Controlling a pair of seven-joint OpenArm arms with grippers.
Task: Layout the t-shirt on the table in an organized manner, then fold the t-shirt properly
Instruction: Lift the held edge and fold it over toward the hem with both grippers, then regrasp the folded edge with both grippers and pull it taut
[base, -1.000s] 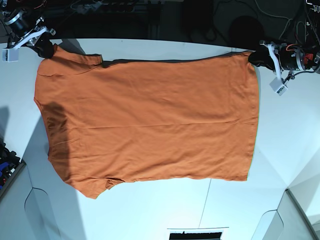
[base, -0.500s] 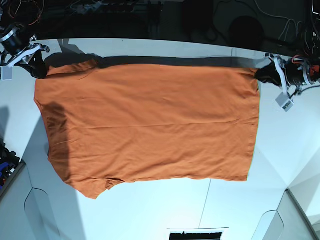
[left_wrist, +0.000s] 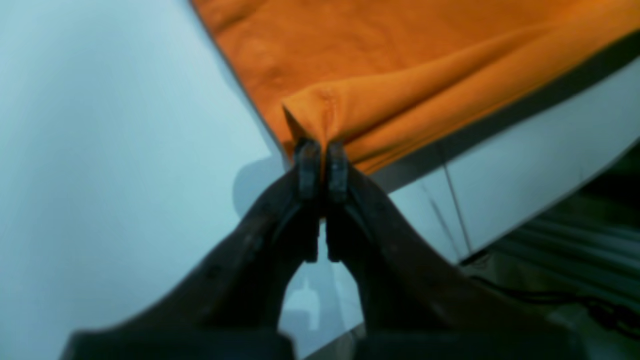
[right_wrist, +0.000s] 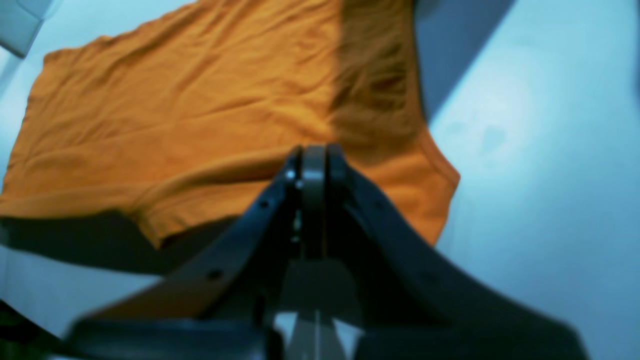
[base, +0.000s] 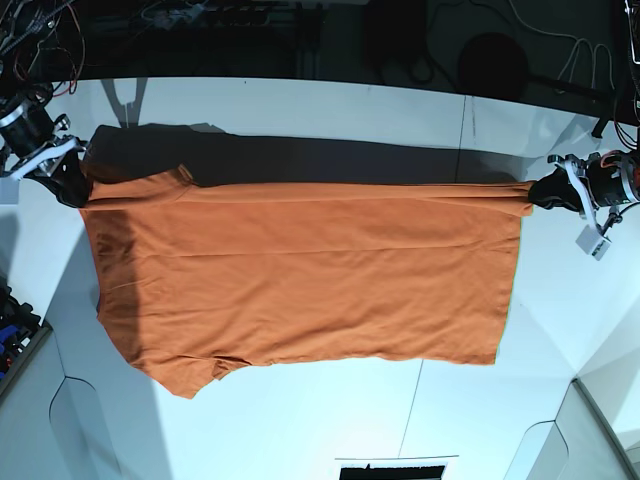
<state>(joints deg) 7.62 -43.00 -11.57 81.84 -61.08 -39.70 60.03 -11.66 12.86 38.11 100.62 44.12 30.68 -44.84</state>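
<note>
1. Orange cloth is covering the middle of the white table (base: 300, 420) — the t-shirt (base: 300, 270) is lying spread out flat, its near hem and lower sleeve resting on the tabletop, while its far edge is lifted clear and throwing a dark band of shadow behind it.
2. I am judging the laying-out done and the first fold only starting; the far edge is not yet laid over the body, and the later folds are all left.
3. My left gripper (left_wrist: 322, 165) is pinching the hem corner, jaws closed on a peak of fabric.
4. My right gripper (right_wrist: 312, 165) is clamping the sleeve-side corner — no gap is showing between its jaws.
</note>
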